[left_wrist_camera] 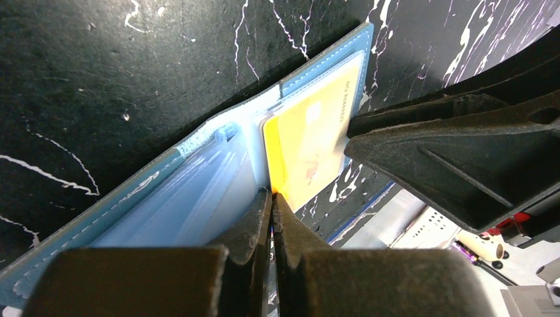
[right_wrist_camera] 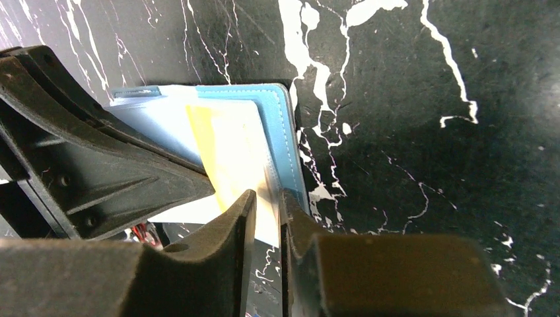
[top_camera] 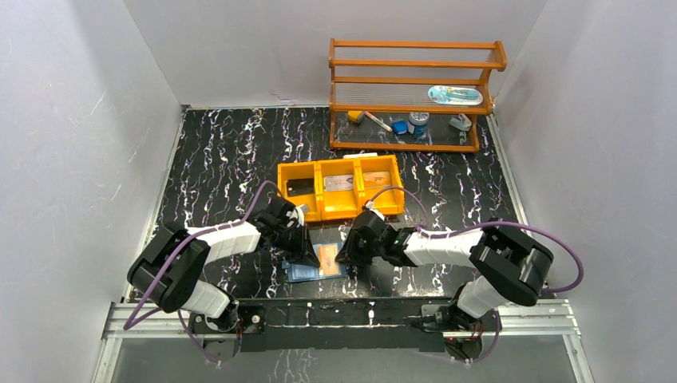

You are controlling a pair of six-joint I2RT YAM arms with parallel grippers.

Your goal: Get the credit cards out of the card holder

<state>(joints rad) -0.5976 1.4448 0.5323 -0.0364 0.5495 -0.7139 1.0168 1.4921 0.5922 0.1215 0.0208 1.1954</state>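
Note:
The blue card holder lies open on the black marbled table, close to the near edge. In the left wrist view its pale inner leaf faces up. An orange credit card sits in the right-hand leaf. My left gripper is shut, its tips pinching the near corner of that card. My right gripper straddles the outer edge of the same leaf. Its jaws stand narrowly apart with the leaf and the orange card between them. No other credit cards show in the holder.
An orange three-compartment tray stands just behind the wallet and has flat items in its compartments. A wooden shelf with small objects stands at the back right. The metal rail runs along the near edge. Grey walls enclose the table.

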